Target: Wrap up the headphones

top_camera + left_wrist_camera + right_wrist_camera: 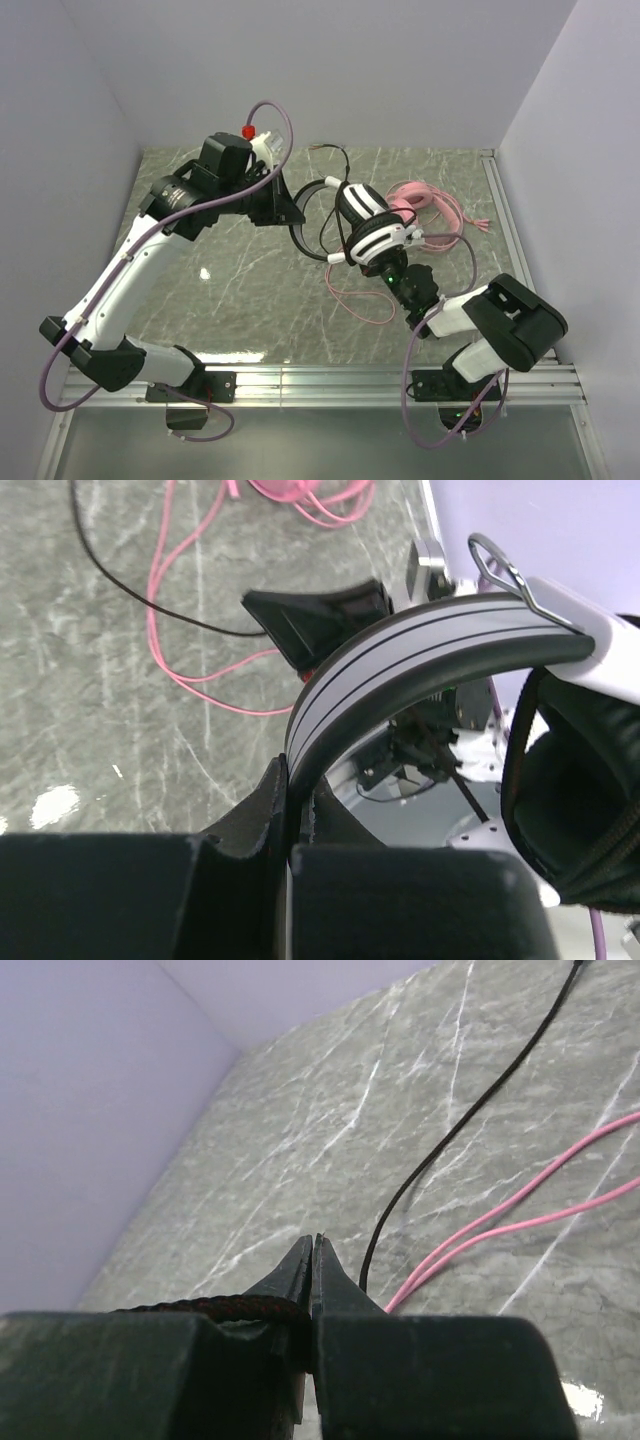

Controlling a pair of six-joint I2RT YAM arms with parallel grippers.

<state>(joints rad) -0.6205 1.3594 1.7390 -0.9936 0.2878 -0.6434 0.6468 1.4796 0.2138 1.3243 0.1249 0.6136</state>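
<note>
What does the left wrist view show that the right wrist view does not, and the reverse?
Only the left wrist view: the left hand clamped on the black-striped headband, with an ear cushion beside it. Only the right wrist view: the right hand closed on a dark braided cord, and the wall corner. Both: the marble table, with a thin black cable and a pink cable lying on it.

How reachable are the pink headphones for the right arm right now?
Probably not straight away: the right end effector is shut on a dark braided cord, so it would have to let go first. Otherwise the pink headphones lie close beside that arm, with the black-and-white headphones partly between.
</note>
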